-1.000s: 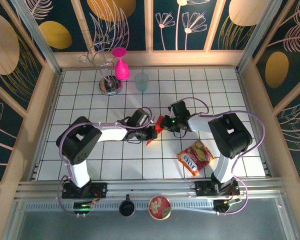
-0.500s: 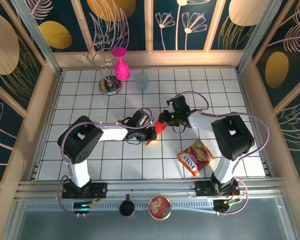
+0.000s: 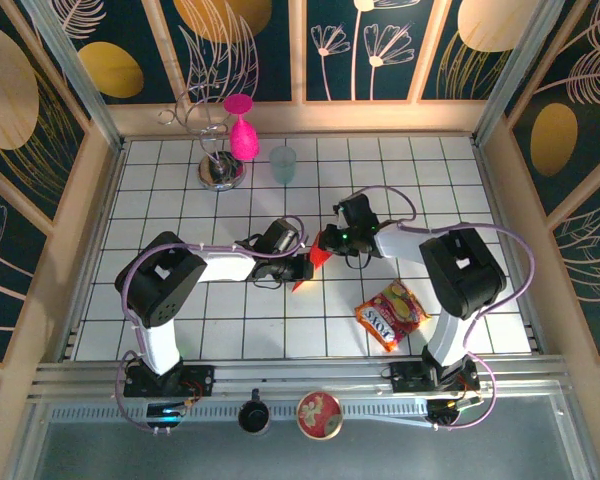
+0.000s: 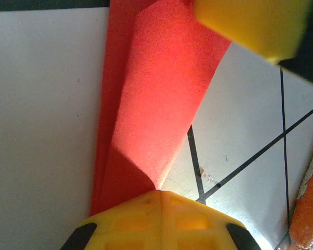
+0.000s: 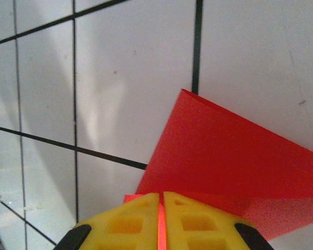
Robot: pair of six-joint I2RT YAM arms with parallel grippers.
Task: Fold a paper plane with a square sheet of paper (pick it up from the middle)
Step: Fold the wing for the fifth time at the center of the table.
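Pinching the folded red paper sheet [image 3: 318,257] at mid-table, the left gripper [image 3: 306,268] was clamped on its near-left part and the right gripper [image 3: 327,243] on its far-right edge. The sheet's long axis ran between them, equally near both.

Printed lettering is showing on the red-and-yellow snack packet [image 3: 392,315], which is lying in the lower right of the top view. A dark band of letters is running slantwise across its yellow middle, but the characters are coming out too small and too tilted to read, so no brand name is standing out for certain. The round disc [image 3: 320,415] at the bottom centre of that view is carrying a red pattern, and no words or numbers are reading off it.
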